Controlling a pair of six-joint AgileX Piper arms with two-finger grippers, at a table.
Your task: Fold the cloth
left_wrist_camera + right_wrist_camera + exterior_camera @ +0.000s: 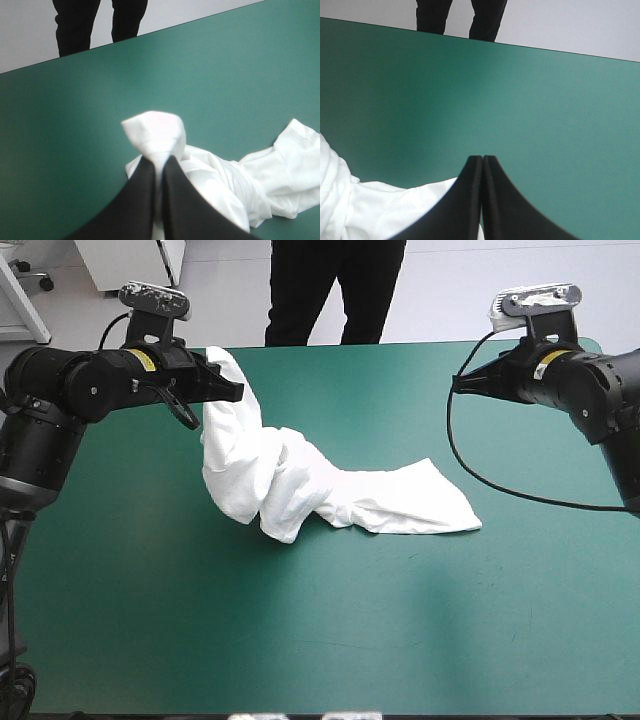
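One T-shirt point(290, 475), one corner in the left gripper point(159, 162)

the t-shirt point(290, 480) is soft, creased white cloth; the teal-green cover point(300, 640) looks smooth and matt.

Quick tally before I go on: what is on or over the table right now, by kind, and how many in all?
White T-shirt: 1
Black grippers: 2, the left gripper shut on the T-shirt, the right gripper shut and empty
Total: 3
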